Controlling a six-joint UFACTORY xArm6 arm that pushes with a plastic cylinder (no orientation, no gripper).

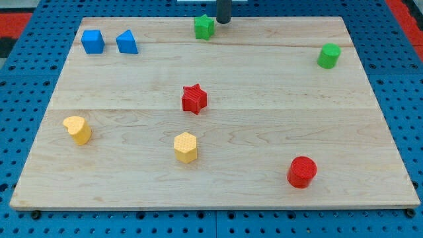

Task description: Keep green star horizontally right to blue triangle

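Observation:
The green star (204, 27) sits near the board's top edge, a little left of centre. The blue triangle (127, 42) lies at the top left, with a blue cube (92, 41) just to its left. The star is to the right of the triangle and slightly higher in the view. My tip (223, 21) is at the top edge, just right of the green star, close to it or touching it.
A green cylinder-like block (328, 55) is at the top right. A red star (193, 98) is in the middle. A yellow heart (78, 129) and a yellow hexagon (186, 147) lie lower left. A red cylinder (302, 172) is lower right. The wooden board (264, 198) rests on a blue pegboard.

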